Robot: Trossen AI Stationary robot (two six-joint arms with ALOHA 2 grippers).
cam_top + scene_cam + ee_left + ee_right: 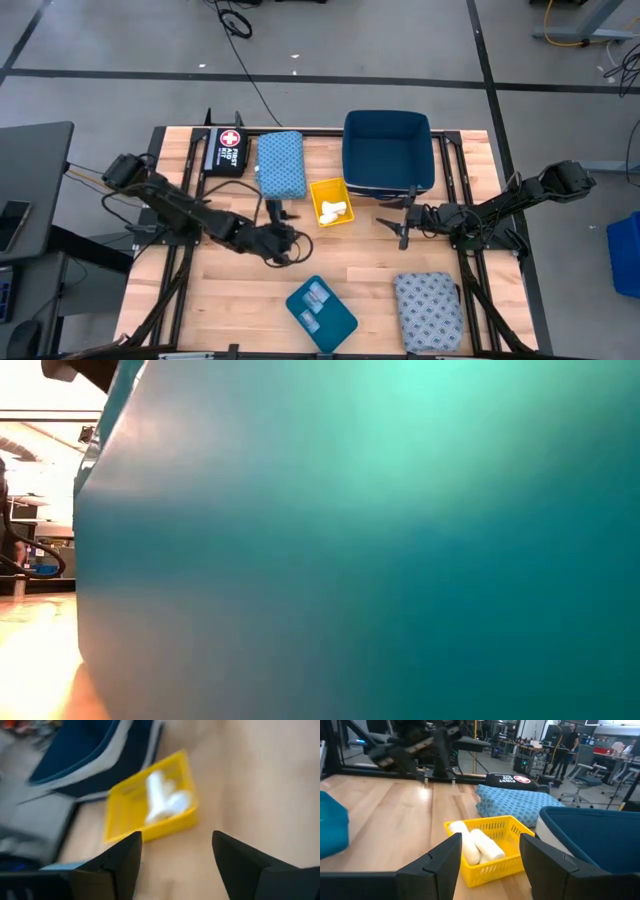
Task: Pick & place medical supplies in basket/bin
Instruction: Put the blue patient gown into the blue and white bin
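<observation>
White rolls (332, 209) sit in small yellow basket (331, 202) mid-table, just beside big dark-blue bin (388, 150); same rolls show in right wrist view (476, 845) and left wrist view (162, 800). Blue pad (280, 163) lies just beside the yellow basket, next to black first-aid case (226, 148). Grey-blue pad (428, 310) near front edge, right side. Clear packets (314, 296) rest on teal tray (321, 313) at front-centre; that tray fills the low view, so nothing useful there. Left gripper (280, 216) hovers near the yellow basket, fingers apart, nothing held. Right gripper (405, 222) on the other side of the basket, just in front of the blue bin, fingers also spread w/ nothing between them. Step, as I read it: approach phase, no pick made yet; both pads and packets are outside any bin. Next move prob. needs one arm to drop onto a chosen item, e.g. a pad, pinch soft edge firmly, lift clear of basket rim, carry to the blue bin.
</observation>
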